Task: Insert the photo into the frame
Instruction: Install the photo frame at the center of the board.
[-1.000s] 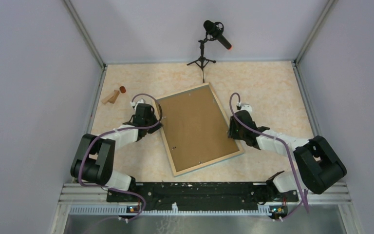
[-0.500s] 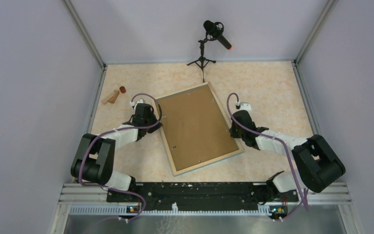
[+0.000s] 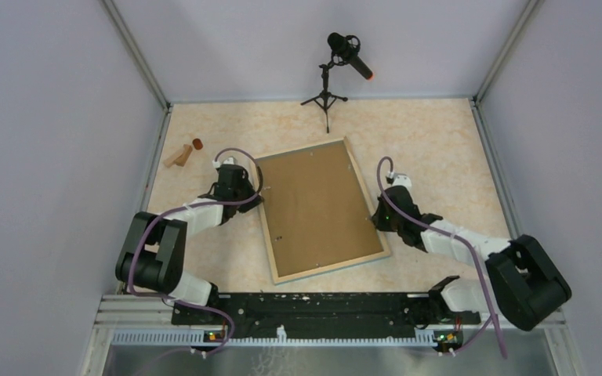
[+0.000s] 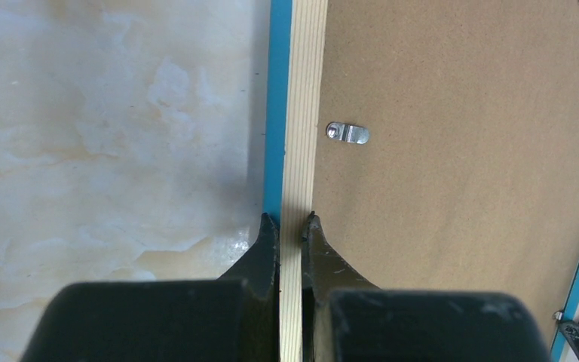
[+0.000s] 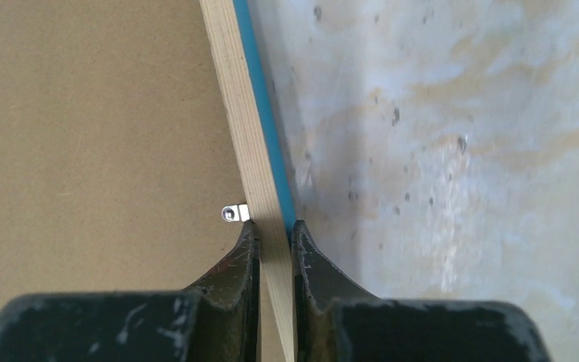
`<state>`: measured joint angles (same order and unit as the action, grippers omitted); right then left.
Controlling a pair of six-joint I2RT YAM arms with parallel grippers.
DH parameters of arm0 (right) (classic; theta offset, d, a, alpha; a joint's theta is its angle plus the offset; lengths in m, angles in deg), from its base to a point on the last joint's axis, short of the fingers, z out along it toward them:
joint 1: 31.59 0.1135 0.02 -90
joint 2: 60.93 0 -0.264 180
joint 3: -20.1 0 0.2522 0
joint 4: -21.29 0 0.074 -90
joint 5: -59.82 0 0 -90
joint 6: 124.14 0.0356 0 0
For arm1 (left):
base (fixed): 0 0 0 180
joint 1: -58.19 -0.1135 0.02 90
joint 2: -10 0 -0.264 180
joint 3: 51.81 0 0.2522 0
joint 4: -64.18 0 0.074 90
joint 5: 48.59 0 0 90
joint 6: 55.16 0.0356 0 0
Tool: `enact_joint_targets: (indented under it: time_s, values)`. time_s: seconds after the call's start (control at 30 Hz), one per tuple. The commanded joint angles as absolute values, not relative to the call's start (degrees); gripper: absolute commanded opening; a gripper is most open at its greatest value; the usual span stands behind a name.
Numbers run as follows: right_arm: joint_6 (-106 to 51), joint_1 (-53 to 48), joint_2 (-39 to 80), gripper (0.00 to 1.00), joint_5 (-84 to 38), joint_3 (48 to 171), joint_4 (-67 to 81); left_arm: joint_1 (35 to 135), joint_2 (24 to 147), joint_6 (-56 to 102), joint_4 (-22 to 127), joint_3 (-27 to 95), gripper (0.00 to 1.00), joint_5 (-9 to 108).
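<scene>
The frame (image 3: 364,213) lies face down in mid-table, its brown backing board (image 3: 317,205) up, light wood rim and blue edge showing. My left gripper (image 3: 252,196) is shut on the frame's left rail (image 4: 300,151), one finger on each side of the wood. My right gripper (image 3: 378,217) is shut on the right rail (image 5: 245,136), just below a small metal turn clip (image 5: 234,213). Another clip (image 4: 347,133) sits on the board near the left rail. The photo is hidden from every view.
A microphone on a small tripod (image 3: 328,82) stands at the back of the table. Two small wooden pieces (image 3: 182,153) lie at the back left. Grey walls close in both sides.
The right gripper closed on the frame's right rail. The frame has turned clockwise and shifted a little, with the right arm moving toward the near right.
</scene>
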<state>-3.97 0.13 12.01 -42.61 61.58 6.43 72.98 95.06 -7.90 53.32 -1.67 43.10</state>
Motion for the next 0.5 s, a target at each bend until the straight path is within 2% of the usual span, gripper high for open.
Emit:
enact_joint_targets:
  time_s: [0.0,0.17,0.33,0.37,0.47]
  values:
    - [9.0,0.3,4.0,0.00,-35.8,55.5,6.8,73.9,98.6,-6.9,51.2,0.9,0.00,50.0]
    - [15.8,1.4,-1.8,0.00,-30.5,49.1,9.9,74.1,104.4,-4.8,52.8,8.6,0.00,53.1]
    - [18.2,5.4,-6.2,0.04,-29.2,48.6,8.5,74.0,112.9,-4.5,52.3,18.7,0.00,53.9]
    - [17.5,5.5,-6.6,0.09,-29.7,49.6,6.5,74.0,114.0,-4.4,52.5,20.1,0.00,54.4]
    - [14.1,5.4,-7.5,0.42,-35.5,55.4,-3.5,74.1,114.6,-4.1,53.4,20.7,0.00,54.1]
